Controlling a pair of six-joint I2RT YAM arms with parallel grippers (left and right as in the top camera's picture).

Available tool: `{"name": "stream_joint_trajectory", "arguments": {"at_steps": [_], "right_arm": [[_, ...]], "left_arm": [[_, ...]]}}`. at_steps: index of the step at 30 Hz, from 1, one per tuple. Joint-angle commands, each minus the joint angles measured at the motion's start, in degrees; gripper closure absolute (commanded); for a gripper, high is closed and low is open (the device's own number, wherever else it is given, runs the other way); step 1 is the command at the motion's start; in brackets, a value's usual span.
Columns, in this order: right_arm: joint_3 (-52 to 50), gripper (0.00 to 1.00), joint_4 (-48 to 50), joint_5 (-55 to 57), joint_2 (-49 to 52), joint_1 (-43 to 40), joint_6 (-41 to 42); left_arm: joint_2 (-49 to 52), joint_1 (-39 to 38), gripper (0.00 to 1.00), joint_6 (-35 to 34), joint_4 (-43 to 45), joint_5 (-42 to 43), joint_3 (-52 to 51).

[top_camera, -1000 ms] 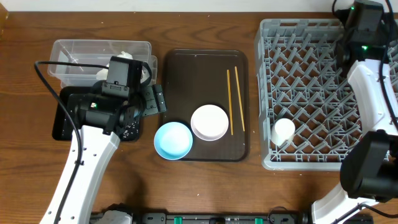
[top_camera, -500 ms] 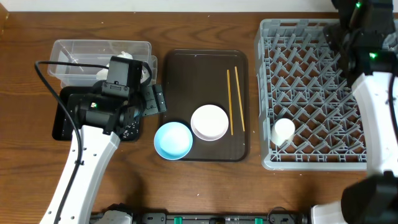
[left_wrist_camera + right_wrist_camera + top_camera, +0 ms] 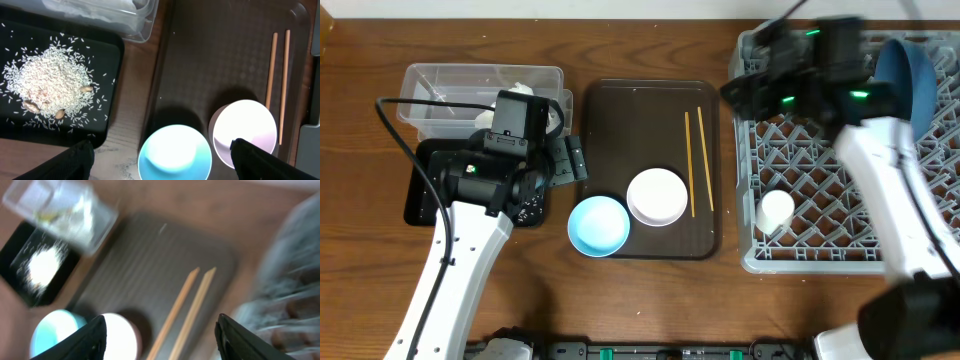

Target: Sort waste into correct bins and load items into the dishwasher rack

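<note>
A dark brown, wood-grain table (image 3: pixel 650 300) fills the overhead view under even light, with a faint sheen on its surface. A narrow pale strip (image 3: pixel 620 8) runs beyond its far edge, too slim to identify.

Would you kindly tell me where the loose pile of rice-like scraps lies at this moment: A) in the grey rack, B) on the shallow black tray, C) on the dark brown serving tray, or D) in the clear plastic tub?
B: the left wrist view shows the rice-like scraps heaped on the shallow black tray, outside the clear tub and off the dark brown tray.
</note>
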Motion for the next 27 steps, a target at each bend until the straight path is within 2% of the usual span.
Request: {"name": "stream_joint_trajectory", "arguments": {"at_steps": [1,11,17,21,22,25,27], "right_arm": [[-1.90,0.35,-2.01,1.95,5.57,5.79,7.78],[-1.99,0.50,-7.91,11.80,15.19,15.80,10.16],[-1.99,0.68,-9.49,14.25,18.91,18.51,10.16],[-1.99,0.73,-9.38,14.53,19.34,18.93,10.19],[-1.99,0.77,-9.44,14.99,19.45,18.93,10.19],[-1.99,0.95,-9.62,16.61,19.54,18.91,10.19],[-1.99,0.99,-9.64,16.92,19.54,18.91,10.21]], "left_arm": [[0.33,0.24,0.11,0.57,-0.17,-0.48,0.87],[0.33,0.24,0.11,0.57,-0.17,-0.48,0.87],[0.33,0.24,0.11,0.57,-0.17,-0.50,0.87],[0.33,0.24,0.10,0.57,-0.17,-0.48,0.87],[0.33,0.24,0.10,0.57,-0.17,-0.48,0.87],[0.33,0.24,0.11,0.57,-0.17,-0.48,0.87],[0.33,0.24,0.10,0.57,-0.17,-0.48,0.87]]}}
